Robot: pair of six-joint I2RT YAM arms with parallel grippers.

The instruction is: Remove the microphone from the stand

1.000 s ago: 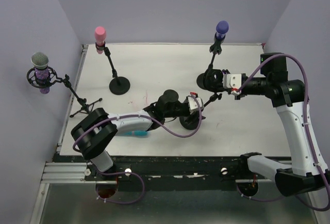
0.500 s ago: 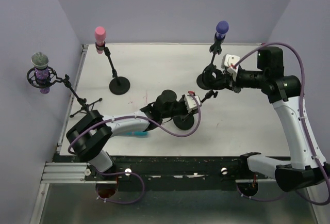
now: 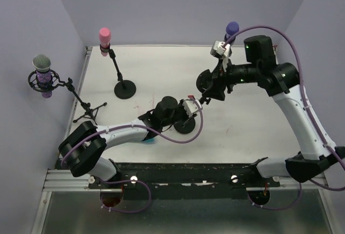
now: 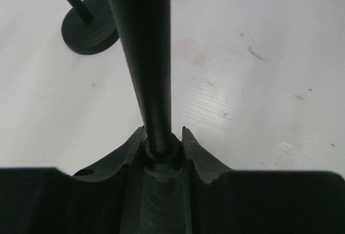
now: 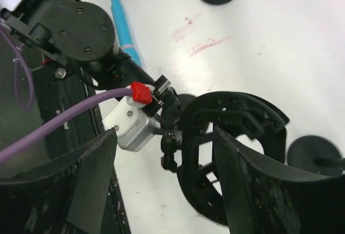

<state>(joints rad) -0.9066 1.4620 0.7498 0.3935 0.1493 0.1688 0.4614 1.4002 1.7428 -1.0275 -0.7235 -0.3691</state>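
Observation:
A black stand has its round base (image 3: 186,126) on the table and a slanted pole (image 4: 143,56) rising to an empty black shock-mount ring (image 5: 232,148). My left gripper (image 3: 187,113) is shut on the pole well above the base, and the left wrist view shows its fingertips (image 4: 161,131) clamping it. The right gripper (image 3: 208,85) is open. Its fingers (image 5: 91,174) stand either side of the ring's edge without squeezing it. A blue microphone (image 5: 124,29) lies flat on the table beside the left arm, mostly hidden under that arm in the top view.
A pink microphone (image 3: 104,36) stands on a round-base stand (image 3: 124,89) at the back left. A purple one (image 3: 232,28) rises behind the right gripper. At the left edge a grey microphone (image 3: 42,64) sits on a tripod.
The right gripper has opened and swung left along with the ring. The left gripper has closed on the pole, and the stand's base has slid a little to the left.

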